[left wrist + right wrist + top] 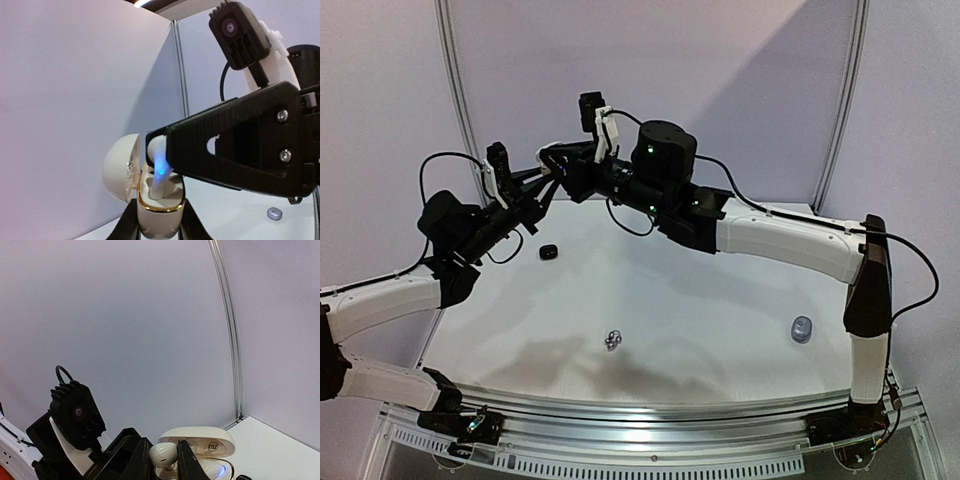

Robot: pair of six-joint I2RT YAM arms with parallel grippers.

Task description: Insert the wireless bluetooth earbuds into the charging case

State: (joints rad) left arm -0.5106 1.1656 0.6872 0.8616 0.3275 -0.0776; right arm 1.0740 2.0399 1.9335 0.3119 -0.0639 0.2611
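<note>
Both arms are meeting in mid-air at the upper left of the overhead view, above the far part of the desk (pixel 720 290). At the bottom centre of the left wrist view, the left fingers (pixel 126 227) are clenching the white charging case (pixel 157 212) from below. Its gold rim is facing up and its lid (pixel 119 167) is hanging open to the left. The right fingers (pixel 188 462) are pinching the white earbud (pixel 163 454) tight and holding it right over the open case. The earbud's stem is dipping into the well and a blue light is glowing there, but I cannot tell whether it is sitting fully home.

The crowding is heavy. The broad black side of the right fingers is filling the right half of the left wrist view and hiding that side of the case. The open lid is standing just left of the earbud. The right wrist camera (pixel 240 32) is looming at the upper right of that view. The left wrist camera (pixel 75 412) is sitting at the lower left of the right wrist view.

Down on the desk, a small black piece (pixel 549 252) is lying just below the meeting point, too small to identify. A silvery cluster is lying at lower centre. A grey case (pixel 802 329) is resting well apart at the right.
</note>
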